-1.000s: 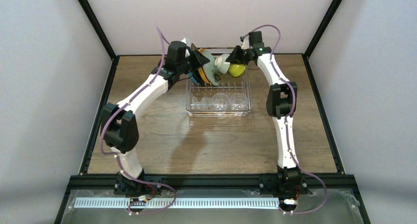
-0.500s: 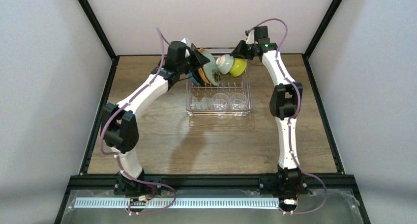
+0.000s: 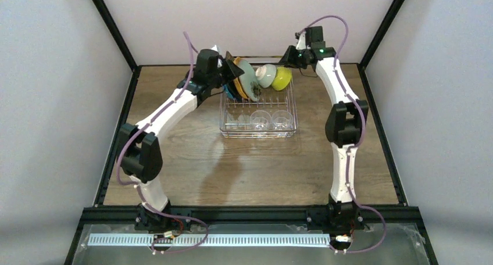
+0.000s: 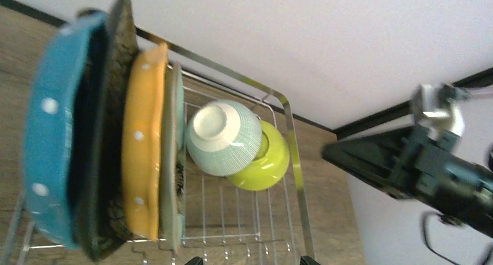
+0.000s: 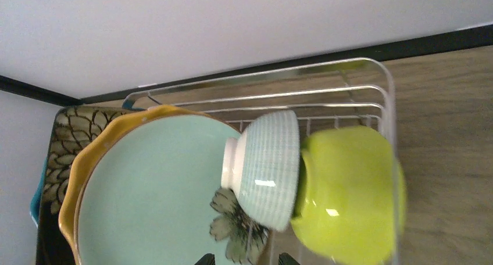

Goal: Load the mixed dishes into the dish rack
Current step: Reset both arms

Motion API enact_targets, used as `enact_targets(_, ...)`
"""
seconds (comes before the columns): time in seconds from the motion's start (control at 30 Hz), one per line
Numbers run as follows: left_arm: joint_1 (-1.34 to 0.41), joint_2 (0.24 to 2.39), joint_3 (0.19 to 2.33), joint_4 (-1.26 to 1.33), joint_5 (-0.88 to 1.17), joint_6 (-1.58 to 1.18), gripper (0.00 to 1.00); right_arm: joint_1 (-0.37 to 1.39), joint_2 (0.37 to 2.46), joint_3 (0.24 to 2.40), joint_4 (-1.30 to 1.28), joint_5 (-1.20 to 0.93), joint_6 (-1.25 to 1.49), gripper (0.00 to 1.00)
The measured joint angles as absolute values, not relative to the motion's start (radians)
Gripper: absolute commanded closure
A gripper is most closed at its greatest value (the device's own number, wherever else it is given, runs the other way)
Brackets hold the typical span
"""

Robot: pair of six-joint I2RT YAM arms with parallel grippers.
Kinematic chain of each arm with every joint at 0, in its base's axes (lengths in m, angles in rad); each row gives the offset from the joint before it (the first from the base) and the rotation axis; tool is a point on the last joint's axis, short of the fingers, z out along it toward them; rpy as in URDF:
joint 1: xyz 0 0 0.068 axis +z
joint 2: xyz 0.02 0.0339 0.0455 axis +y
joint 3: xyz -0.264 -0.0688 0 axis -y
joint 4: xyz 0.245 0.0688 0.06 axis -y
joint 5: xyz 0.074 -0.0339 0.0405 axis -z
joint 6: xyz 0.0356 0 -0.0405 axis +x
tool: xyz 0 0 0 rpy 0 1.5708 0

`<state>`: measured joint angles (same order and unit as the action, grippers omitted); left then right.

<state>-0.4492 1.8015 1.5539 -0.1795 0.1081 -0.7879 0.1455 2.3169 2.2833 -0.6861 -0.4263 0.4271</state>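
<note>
**Rack full, both grippers empty-handed**

The dish rack (image 3: 273,99) sits at the middle of the table's (image 3: 192,160) far edge, and it looks fully loaded. In its far-left corner four plates stand on edge: blue dotted plate (image 4: 52,154), black floral plate (image 4: 110,207), orange dotted plate (image 4: 142,143), pale green plate (image 5: 151,201). The mint bowl (image 5: 267,166) lies on its side against the green plate, with the yellow-green bowl (image 5: 349,195) pressed to it at the far-right corner. The glass cups (image 3: 260,121) line the near edge.

The right gripper (image 3: 286,60) hangs just off that far-right corner, fingers parted on nothing. The left gripper (image 3: 237,72) is spread wide beside the plates and also empty.

I'd call this the clear-out. Lift each arm straight up and away. Those tipped bowls lean on each other, so one nudge could roll them.
</note>
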Motion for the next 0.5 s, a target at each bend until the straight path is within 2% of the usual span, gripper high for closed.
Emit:
enact_targets(0.27,-0.369,1.649,1.488,-0.212,0.012,-0.712,0.02,0.146,1.965,1.978,-0.665,-0.207,0.345,0.23)
enact_targets(0.5,-0.282,1.507,1.343,-0.204,-0.162,-0.623,0.0,0.146,1.771,1.715,-0.609,-0.036,0.294,0.13)
